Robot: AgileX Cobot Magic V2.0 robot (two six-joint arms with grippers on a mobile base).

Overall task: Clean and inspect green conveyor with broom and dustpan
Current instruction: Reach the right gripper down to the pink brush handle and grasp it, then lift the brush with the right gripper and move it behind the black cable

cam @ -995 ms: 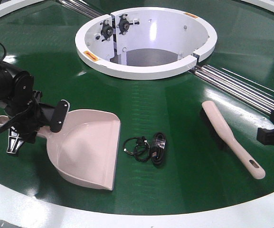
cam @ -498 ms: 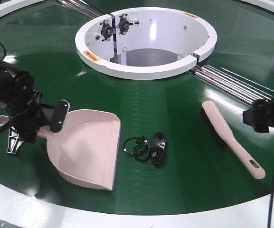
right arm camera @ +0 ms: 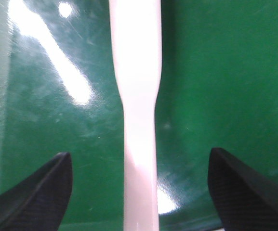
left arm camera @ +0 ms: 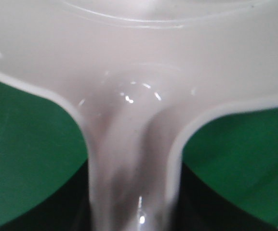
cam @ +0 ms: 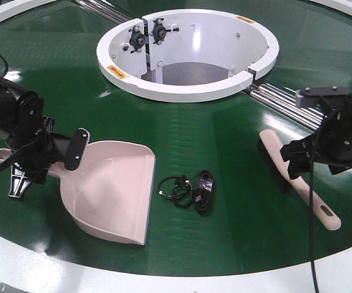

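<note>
here left fingers clamp the dustpan; right fingers spread over the broom; black cables between.

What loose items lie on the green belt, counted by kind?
Dustpan: 1
Broom: 1
Black cable clump: 1
Total: 3

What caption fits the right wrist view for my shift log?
Open right gripper straddles the handle of the broom lying on the green conveyor, a gap showing on each side.
</note>
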